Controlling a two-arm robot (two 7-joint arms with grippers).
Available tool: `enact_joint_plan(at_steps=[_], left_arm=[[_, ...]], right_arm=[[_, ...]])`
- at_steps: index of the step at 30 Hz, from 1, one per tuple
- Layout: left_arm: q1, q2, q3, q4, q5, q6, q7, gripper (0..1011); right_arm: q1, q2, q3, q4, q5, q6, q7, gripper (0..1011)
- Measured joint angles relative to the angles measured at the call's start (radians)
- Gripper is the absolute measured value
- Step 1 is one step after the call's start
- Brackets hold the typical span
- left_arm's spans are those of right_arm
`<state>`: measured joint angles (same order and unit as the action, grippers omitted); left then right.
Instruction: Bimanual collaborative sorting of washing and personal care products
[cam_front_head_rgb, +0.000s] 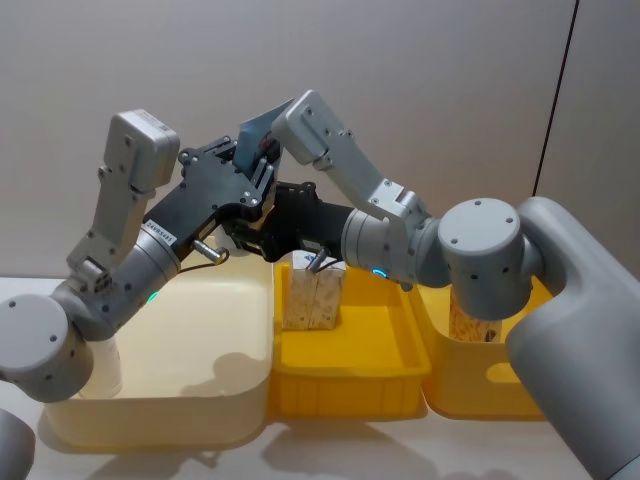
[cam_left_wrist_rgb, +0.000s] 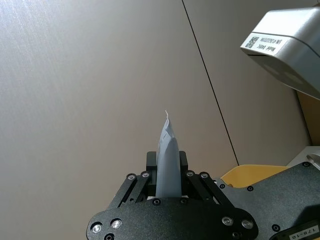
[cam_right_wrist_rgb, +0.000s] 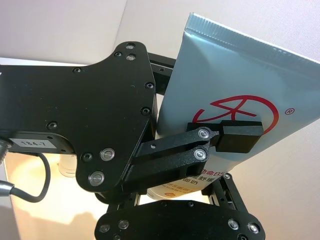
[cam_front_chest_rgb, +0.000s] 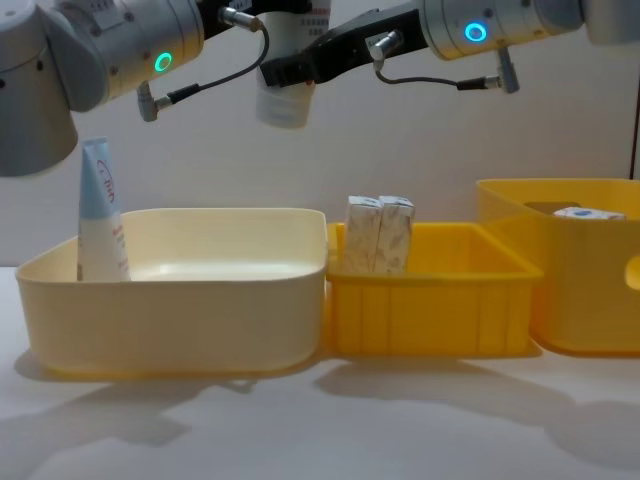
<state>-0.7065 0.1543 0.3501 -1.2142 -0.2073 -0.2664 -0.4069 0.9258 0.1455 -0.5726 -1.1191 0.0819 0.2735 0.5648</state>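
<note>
High above the bins, a pale blue squeeze tube (cam_front_head_rgb: 260, 125) with a red circled mark (cam_right_wrist_rgb: 235, 107) is held between both arms. My left gripper (cam_front_head_rgb: 255, 165) is shut on the tube's flat upper part (cam_left_wrist_rgb: 169, 160), and one of its black pads (cam_right_wrist_rgb: 242, 137) presses the printed face. My right gripper (cam_front_chest_rgb: 292, 68) closes on the tube's lower end near the white cap (cam_front_chest_rgb: 285, 105). A second tube (cam_front_chest_rgb: 100, 215) stands upright in the cream bin (cam_front_chest_rgb: 170, 300). Two speckled boxes (cam_front_chest_rgb: 380, 235) stand in the middle yellow bin (cam_front_chest_rgb: 430, 310).
A deeper yellow bin (cam_front_chest_rgb: 560, 290) stands at the right with another speckled box (cam_front_head_rgb: 470, 320) inside. The three bins sit side by side on the white table (cam_front_chest_rgb: 330, 430), cream at the left. A plain wall lies behind.
</note>
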Motion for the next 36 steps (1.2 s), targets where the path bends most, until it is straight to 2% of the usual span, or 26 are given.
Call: enact_joint_plan(at_steps=[7,11,27,32,36], left_arm=[[0.000,0.000,0.000,0.000,0.000,0.000,0.000,242],[0.000,0.000,0.000,0.000,0.000,0.000,0.000,338],[0.000,0.000,0.000,0.000,0.000,0.000,0.000,870],[0.000,0.000,0.000,0.000,0.000,0.000,0.000,978],[0.000,0.000,0.000,0.000,0.000,0.000,0.000,1003]], right_arm=[[0.000,0.000,0.000,0.000,0.000,0.000,0.000,554],[0.000,0.000,0.000,0.000,0.000,0.000,0.000,552],[-0.003,0.011,0.004,-0.016,-0.004,0.004,-0.021,552],[-0.011,0.025,0.017,-0.043,-0.017,0.016,-0.059,552],[-0.017,0.037,0.026,-0.060,-0.027,0.027,-0.081,552]])
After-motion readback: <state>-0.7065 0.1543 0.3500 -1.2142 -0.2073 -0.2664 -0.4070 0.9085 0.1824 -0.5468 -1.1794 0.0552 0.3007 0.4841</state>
